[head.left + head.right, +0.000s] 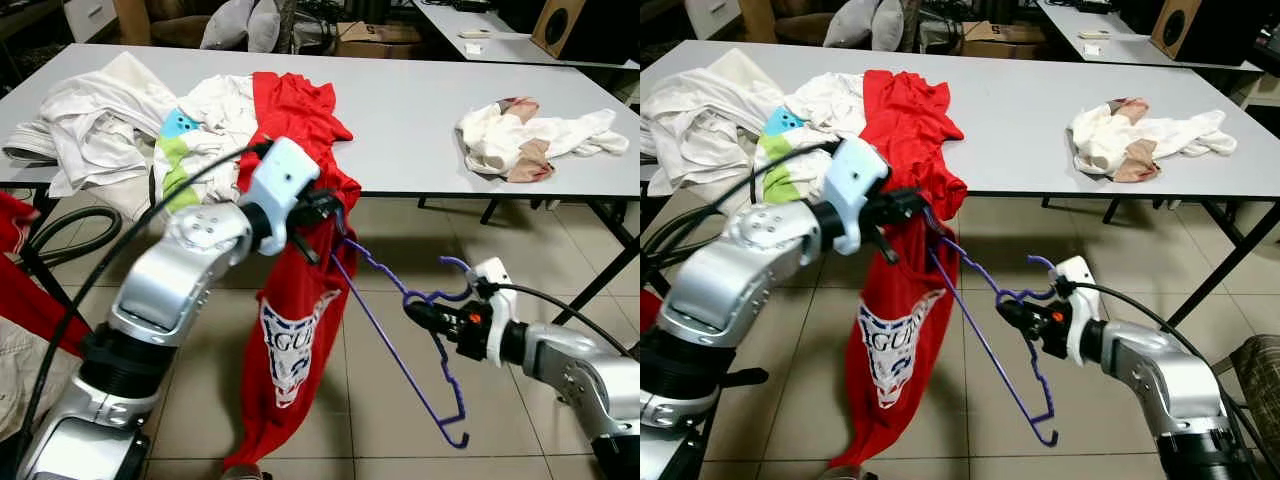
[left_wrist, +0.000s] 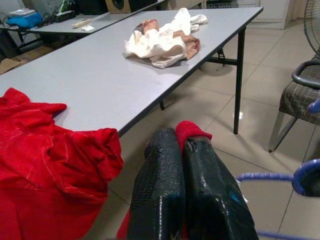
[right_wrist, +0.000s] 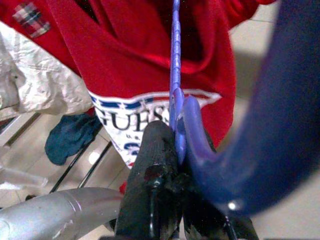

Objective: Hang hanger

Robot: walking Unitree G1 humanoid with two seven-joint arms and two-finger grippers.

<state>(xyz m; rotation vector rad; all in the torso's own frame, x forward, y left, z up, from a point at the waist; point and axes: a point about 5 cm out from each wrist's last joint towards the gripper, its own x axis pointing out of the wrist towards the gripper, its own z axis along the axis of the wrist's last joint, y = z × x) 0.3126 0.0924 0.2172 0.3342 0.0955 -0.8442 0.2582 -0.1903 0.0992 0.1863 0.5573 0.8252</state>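
Hanger (image 1: 400,350): purple wire hanger, held in the air in front of the table edge, between the two grippers. Its long bar runs on a slant from the upper end by the left gripper down to the lower end near the floor tiles; the hook rises at the right gripper and curls up and away from it.
Right gripper (image 1: 418,313): fingers closed on the hanger at the neck below the hook (the right wrist view shows the purple wire pinched between the black fingers (image 3: 155,165)).
Left gripper (image 1: 325,208): fingers pressed together on a fold of the red T-shirt, at the hanger's upper end; the left wrist view shows red cloth poking out between the fingertips (image 2: 170,155).
Red T-shirt (image 1: 295,340): hangs in the air from the left gripper, in front of the table, white printed logo facing out.
Table (image 1: 420,110): long, grey.
Pile of light clothes (image 1: 110,120): on the table's left part, touching a separate red garment.
Cream garment (image 1: 525,140): bunched on the table's right part, well apart from the others.
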